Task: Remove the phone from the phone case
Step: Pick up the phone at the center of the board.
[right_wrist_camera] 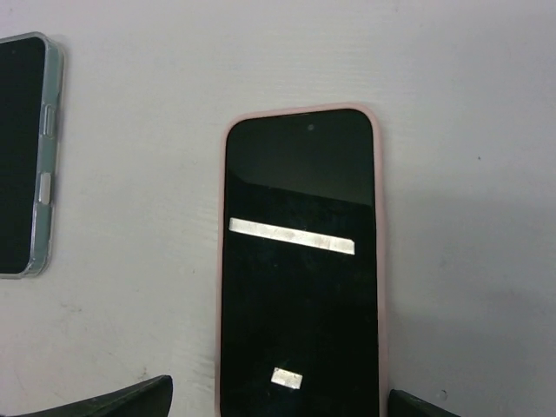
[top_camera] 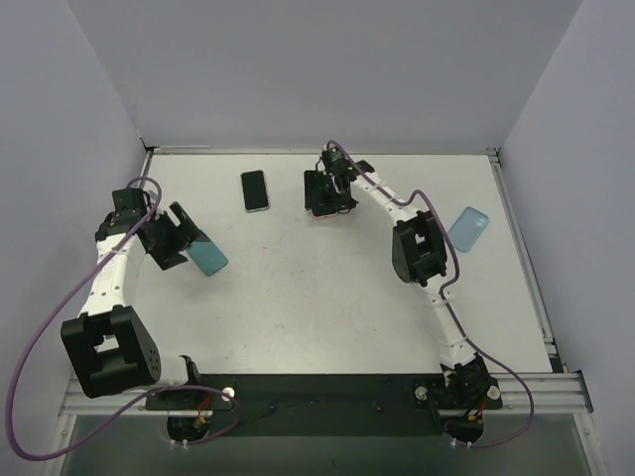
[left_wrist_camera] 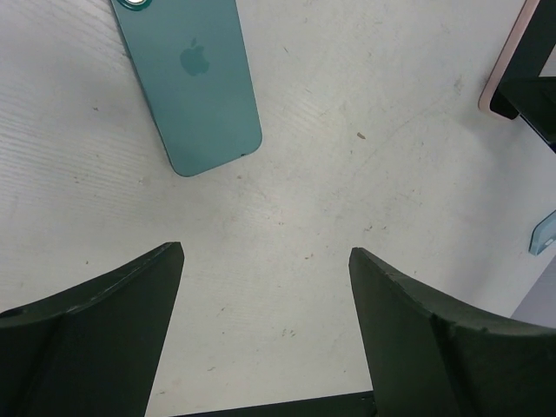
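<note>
Task wasn't started, as far as the frames showed. The phone (right_wrist_camera: 300,295) lay flat and screen up, fully seated in its pink case (right_wrist_camera: 300,110). The rim showed along the top and both sides in the right wrist view, with no corner lifted. It sat centre-low in that frame, and near the upper middle of the table (top_camera: 317,297) in the top view.

Your right gripper (right_wrist_camera: 278,407) hovered over it with jaws apart, one finger showing at each bottom corner of the frame, either side of the phone's near end. No contact that I could see.

Your left gripper (left_wrist_camera: 267,261) was also spread wide, holding nothing, over bare table at the left of the top view. A teal phone (left_wrist_camera: 195,82) lay back up just beyond it, upper left of the left wrist frame.

Also there: a clear-cased phone (top_camera: 255,190) just left of the pink one, and a light blue case (top_camera: 468,228) at far right. I couldn't tell whether that case was empty.

Left to do, my read: everything. Pin the case, peel a corner, get the phone out. You'd likely need both arms, and the left one was well apart from the pink case
</note>
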Available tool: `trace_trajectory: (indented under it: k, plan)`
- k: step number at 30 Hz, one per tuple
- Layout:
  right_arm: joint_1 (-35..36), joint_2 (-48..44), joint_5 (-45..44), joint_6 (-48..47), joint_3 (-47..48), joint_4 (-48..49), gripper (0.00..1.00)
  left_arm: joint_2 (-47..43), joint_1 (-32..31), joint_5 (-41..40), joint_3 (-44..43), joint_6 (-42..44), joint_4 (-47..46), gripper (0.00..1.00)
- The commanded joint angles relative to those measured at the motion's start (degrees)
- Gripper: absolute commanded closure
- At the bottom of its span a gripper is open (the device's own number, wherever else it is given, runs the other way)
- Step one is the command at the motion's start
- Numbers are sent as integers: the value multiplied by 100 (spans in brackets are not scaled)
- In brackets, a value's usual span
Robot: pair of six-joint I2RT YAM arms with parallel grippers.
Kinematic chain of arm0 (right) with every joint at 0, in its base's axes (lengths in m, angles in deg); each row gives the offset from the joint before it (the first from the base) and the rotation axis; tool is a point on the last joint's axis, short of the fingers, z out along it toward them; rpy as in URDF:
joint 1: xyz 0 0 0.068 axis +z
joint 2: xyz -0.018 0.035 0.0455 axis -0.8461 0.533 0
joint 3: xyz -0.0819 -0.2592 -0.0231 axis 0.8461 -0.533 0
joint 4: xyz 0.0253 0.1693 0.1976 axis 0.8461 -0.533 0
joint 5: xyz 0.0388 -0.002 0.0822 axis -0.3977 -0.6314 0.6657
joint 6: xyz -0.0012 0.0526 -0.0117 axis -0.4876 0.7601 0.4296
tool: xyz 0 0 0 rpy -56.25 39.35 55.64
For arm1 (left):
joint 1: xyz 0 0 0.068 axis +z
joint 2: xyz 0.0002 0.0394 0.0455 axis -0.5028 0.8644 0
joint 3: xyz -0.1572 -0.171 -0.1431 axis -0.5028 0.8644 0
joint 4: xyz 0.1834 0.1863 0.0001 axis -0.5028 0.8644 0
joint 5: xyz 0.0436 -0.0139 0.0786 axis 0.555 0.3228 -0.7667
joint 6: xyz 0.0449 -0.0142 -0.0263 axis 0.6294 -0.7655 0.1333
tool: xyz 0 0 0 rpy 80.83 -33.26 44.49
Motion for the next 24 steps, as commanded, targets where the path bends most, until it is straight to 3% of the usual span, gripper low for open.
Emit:
trace_trajectory:
  k: [1, 7, 11, 16, 18, 19, 20, 23, 24]
  plan:
    - [152, 117, -16, 74, 212, -226, 0, -118, 28, 268, -352, -84, 118, 12]
    - [337, 337, -1033, -146, 467, -771, 1, -74, 28, 399, -466, -75, 135, 12]
    - [355, 486, -1308, -120, 669, -982, 11, -30, 28, 426, -545, -49, 162, 12]
    - [346, 504, -1406, 100, 783, -991, 37, -65, 28, 453, -502, -49, 188, 12]
    - [355, 452, -1344, 161, 749, -956, 54, -109, 28, 453, -484, -49, 214, 12]
    - [346, 408, -1257, 188, 574, -904, 59, -118, 37, 453, -475, -40, 232, 12]
    - [320, 225, -1082, 240, 407, -807, 74, -161, 28, 461, -467, -23, 249, 12]
    - [171, -415, -536, 355, -629, -219, 99, -249, -42, 689, -432, -75, 223, 12]
    - [135, -593, -535, 346, -927, 26, 100, -267, -129, 794, -414, -93, 197, 11]
